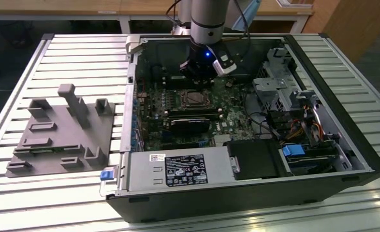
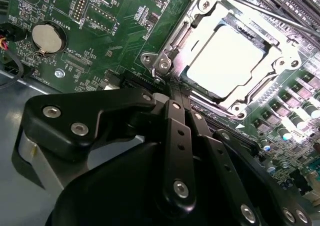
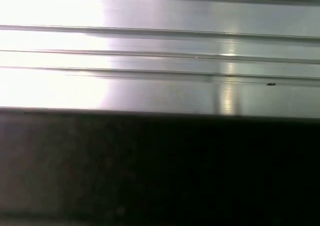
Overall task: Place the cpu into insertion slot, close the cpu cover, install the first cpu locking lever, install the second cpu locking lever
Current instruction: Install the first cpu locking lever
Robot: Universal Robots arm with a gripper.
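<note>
The cpu sits in the insertion slot with the cpu cover lying down around it; the pale chip top shows through the cover's window. The hand, fingers pressed together and holding nothing, has its tip just beside the socket corner where the lever hardware sits. In the exterior view the hand hovers above the motherboard, socket toward the case's near edge. Most board print is too small to read.

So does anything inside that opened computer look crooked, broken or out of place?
Nothing stands out. The cpu sits flat and square in its socket, with the cpu cover lying down around it. The pincer is beside the socket's corner, next to a lever end. The motherboard shows no loose or spilled parts.
</note>
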